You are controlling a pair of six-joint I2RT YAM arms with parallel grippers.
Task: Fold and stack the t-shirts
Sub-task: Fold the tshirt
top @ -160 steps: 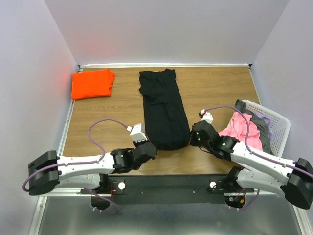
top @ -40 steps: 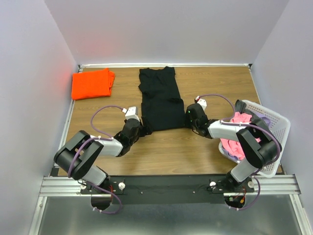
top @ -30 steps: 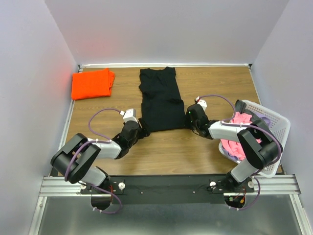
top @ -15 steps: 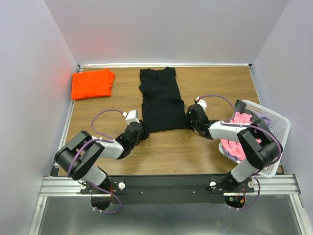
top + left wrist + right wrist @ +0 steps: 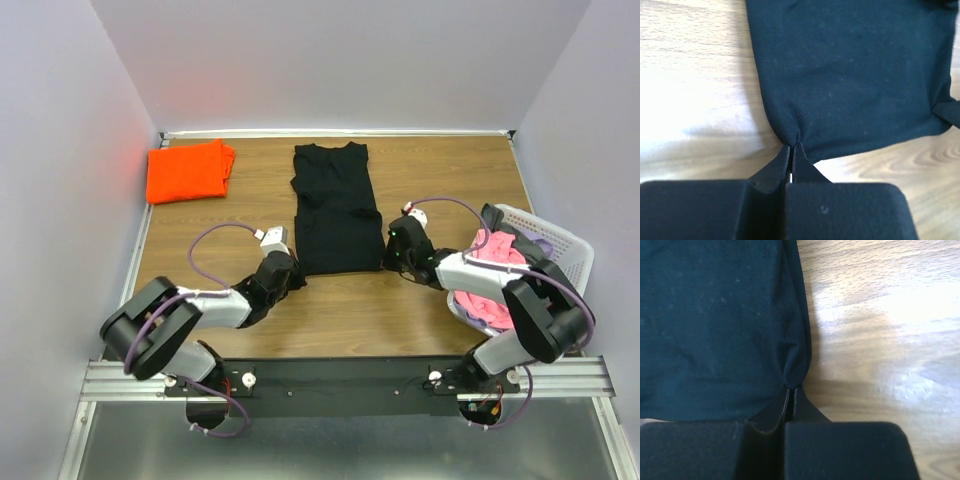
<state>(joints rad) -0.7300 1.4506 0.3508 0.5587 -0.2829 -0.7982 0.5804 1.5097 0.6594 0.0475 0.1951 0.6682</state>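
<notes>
On the bench (image 5: 430, 170), the black shirt (image 5: 335, 215) lies flat down the middle, probably laid out for a fold from its near hem. The orange shirt (image 5: 187, 170) sits folded in the far left corner, likely starting the stack. The left gripper (image 5: 791, 146) and right gripper (image 5: 791, 388) are each clamped on a near hem corner of the black shirt.

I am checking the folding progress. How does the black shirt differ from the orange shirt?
The black shirt lies long down the table's middle; the orange shirt is a folded pile at the far left corner. The left claw and right claw pinch the black shirt's near corners; nothing touches the orange shirt. Both rest on the table.
</notes>
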